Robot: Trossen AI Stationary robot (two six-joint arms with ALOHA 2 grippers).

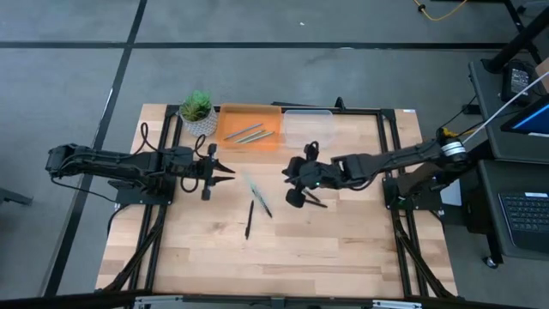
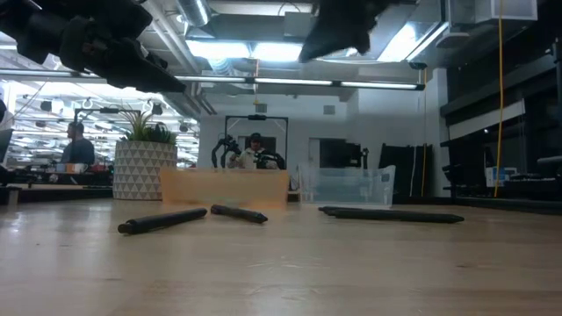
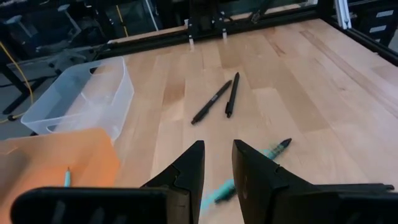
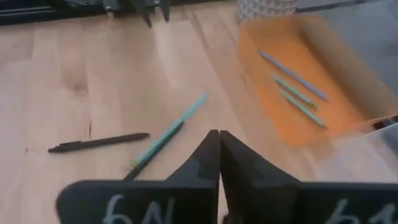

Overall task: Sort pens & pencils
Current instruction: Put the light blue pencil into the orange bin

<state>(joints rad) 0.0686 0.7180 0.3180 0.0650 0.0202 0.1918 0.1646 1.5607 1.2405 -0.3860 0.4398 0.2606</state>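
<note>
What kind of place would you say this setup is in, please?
Probably a robotics lab or workshop: exposed ceiling ducts and strip lights, a laptop beside the wooden table, and another robot rig in the background.

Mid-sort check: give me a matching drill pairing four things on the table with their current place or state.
Things:
1. orange plastic tray
2. lone black pen
3. left end effector
4. right end effector

States:
A. lies on bare wood, outside both containers
B. fingers shut, gripping nothing
C. holds three light blue-grey pencils
D. fingers apart, nothing between them

Pairs: 1-C, 2-A, 3-D, 4-B
</note>
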